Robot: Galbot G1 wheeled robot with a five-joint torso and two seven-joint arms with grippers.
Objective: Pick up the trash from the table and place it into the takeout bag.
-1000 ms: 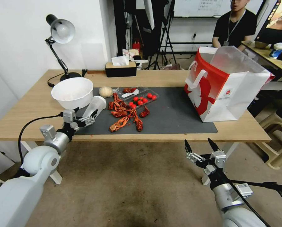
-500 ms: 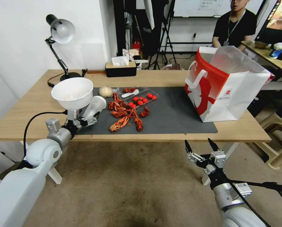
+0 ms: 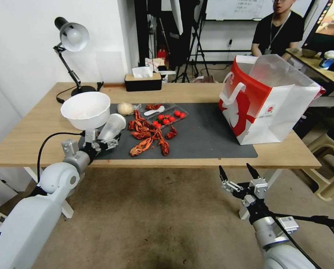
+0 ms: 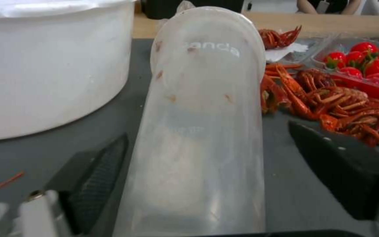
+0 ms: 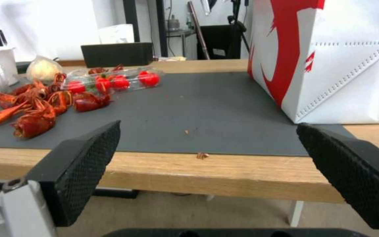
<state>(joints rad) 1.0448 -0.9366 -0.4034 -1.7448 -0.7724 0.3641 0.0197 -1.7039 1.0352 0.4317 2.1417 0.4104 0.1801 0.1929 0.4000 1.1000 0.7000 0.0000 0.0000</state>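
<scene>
Left gripper [image 3: 106, 142] open, fingers straddling the cup [image 4: 202, 131] | cup lies tipped on the mat's near-left, beside the bowl [image 3: 86, 109] | looks light, thin, slick, crushable: grip mid-body, gently | right gripper [image 3: 238, 175] open, parked in front of the table's [image 3: 25, 145] near edge

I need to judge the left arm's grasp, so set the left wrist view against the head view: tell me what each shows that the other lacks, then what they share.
Left wrist view alone: lettering near the clear plastic cup's far end, orange specks inside it, and a gap between the cup and each of the left gripper's fingers.

Head view alone: the takeout bag standing open at the table's right end, the desk lamp, the tissue box, and the right gripper open in front of the table edge.

Both: the cup lying on the dark mat beside the white bowl, crayfish shells, and the tomato tray.
</scene>
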